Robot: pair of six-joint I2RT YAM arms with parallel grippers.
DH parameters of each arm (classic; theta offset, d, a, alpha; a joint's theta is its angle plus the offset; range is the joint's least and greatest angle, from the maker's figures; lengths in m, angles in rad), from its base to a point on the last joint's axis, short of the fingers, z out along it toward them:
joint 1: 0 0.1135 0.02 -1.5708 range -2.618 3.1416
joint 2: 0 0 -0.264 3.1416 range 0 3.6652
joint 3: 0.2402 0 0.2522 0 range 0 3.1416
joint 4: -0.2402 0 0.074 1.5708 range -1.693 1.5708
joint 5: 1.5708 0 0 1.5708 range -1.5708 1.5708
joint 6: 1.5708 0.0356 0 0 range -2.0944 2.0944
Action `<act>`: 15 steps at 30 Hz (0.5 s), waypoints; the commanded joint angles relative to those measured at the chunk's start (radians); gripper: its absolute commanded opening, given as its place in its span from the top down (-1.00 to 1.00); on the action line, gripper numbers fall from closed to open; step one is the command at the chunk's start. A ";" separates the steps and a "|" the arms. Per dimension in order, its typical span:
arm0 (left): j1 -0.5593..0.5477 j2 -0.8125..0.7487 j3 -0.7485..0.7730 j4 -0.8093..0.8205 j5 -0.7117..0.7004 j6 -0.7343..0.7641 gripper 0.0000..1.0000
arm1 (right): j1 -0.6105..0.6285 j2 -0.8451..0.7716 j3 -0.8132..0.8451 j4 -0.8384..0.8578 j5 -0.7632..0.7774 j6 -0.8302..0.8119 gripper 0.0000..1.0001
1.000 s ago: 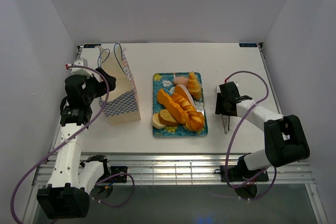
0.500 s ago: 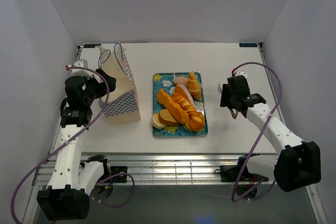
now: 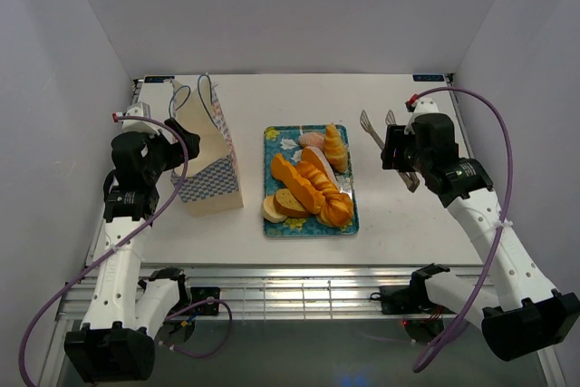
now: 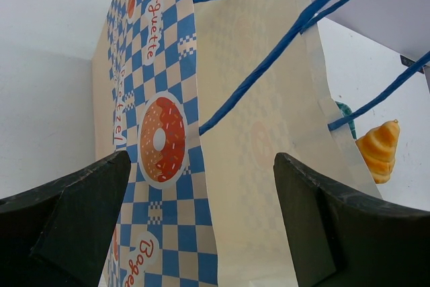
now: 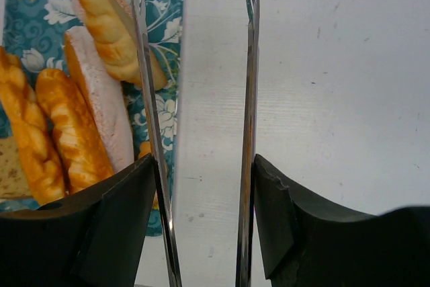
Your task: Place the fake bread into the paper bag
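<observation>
White table [image 3: 408, 215], bases at its near edge. Left arm [image 3: 118, 251] risen from the near-left corner, elbow bent, wrist level at the bag's left side. Right arm [image 3: 494, 228] stretched up and inward, wrist held high just right of the tray. Paper bag [image 3: 210, 174] standing at the table's left. Teal floral tray [image 3: 273, 137] at centre, a narrow gap from the bag. Fake bread [image 3: 313, 189] piled on that tray. Left gripper [image 3: 184, 142] released, jaws spread wide, checked bag panel between them. Right gripper [image 3: 395, 147] grasping metal tongs [image 3: 373, 131], prongs parted, aimed toward the far edge.
</observation>
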 commanded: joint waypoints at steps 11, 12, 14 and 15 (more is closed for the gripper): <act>0.003 -0.038 -0.019 0.007 -0.037 -0.001 -0.96 | 0.142 0.095 0.049 0.110 -0.100 -0.050 -0.29; 0.003 -0.037 -0.021 0.007 -0.037 0.001 -0.96 | 0.146 0.101 0.044 0.119 -0.100 -0.051 -0.28; 0.003 -0.038 -0.022 0.007 -0.037 0.001 -0.96 | 0.154 0.121 0.044 0.144 -0.103 -0.053 -0.28; 0.003 -0.037 -0.021 0.007 -0.036 0.001 -0.96 | 0.157 0.130 0.041 0.150 -0.108 -0.054 -0.28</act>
